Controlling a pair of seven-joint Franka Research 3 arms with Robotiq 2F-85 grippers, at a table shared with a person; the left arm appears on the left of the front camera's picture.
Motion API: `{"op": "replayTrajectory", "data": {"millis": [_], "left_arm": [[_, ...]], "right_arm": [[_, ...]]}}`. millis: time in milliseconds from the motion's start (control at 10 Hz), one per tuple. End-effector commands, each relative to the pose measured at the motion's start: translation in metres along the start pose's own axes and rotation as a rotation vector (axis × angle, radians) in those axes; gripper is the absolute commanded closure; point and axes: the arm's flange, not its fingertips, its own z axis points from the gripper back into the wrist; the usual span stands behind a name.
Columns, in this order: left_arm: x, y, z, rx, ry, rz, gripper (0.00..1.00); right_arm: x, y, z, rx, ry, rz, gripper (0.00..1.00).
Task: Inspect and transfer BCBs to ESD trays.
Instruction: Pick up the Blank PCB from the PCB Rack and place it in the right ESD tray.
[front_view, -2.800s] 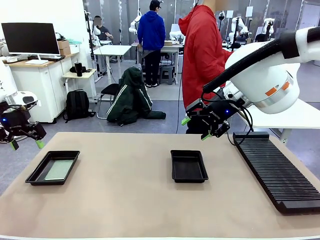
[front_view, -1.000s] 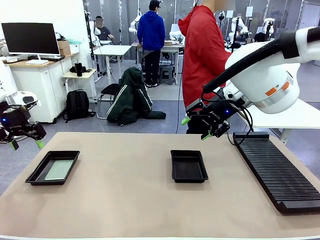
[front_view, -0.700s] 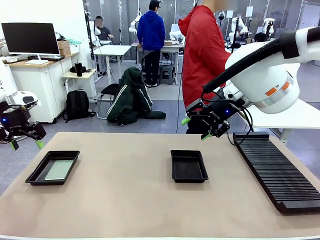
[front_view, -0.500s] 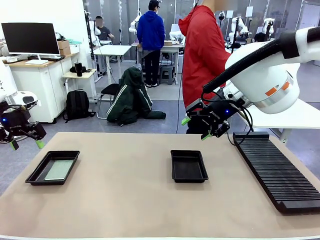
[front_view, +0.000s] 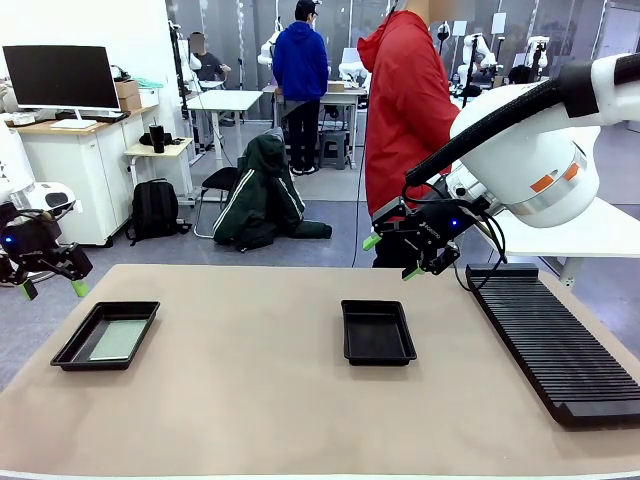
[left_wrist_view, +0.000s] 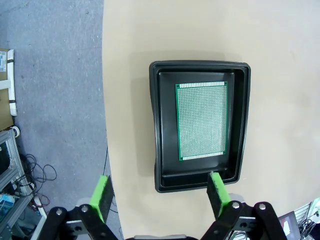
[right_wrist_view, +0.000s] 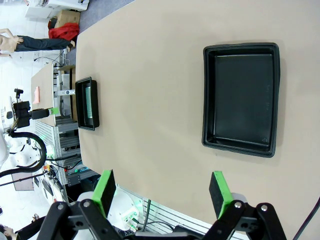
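Note:
One black ESD tray (front_view: 106, 336) lies at the table's left and holds a pale green BCB (front_view: 117, 340); in the left wrist view the same tray (left_wrist_view: 200, 125) and board (left_wrist_view: 202, 121) lie below. A second ESD tray (front_view: 377, 331) at mid-table has a bare floor, as the right wrist view of it (right_wrist_view: 242, 105) confirms. My left gripper (front_view: 50, 289) hovers open just inside the table's left edge, above and beside the first tray. My right gripper (front_view: 392, 257) hangs open high above the middle tray. Between its fingers (right_wrist_view: 105, 190) there is nothing.
A long black ribbed rack (front_view: 555, 340) runs along the table's right side. A person in a red jacket (front_view: 402, 110) stands at the far edge behind the right gripper. Bare tan tabletop (front_view: 250, 400) spreads between the trays and toward the front.

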Motion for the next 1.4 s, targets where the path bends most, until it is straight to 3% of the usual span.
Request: {"op": "replayTrajectory", "data": {"millis": [0, 1300], "left_arm": [[-0.0002, 0.0014, -0.0020, -0.001, -0.011, -0.001, 0.00], [-0.0002, 0.0014, -0.0020, -0.001, -0.011, -0.001, 0.00]], "right_arm": [[-0.0008, 0.0011, -0.0017, -0.003, -0.011, -0.015, 0.00], [-0.0008, 0.0011, -0.0017, -0.003, -0.011, -0.015, 0.00]]}}
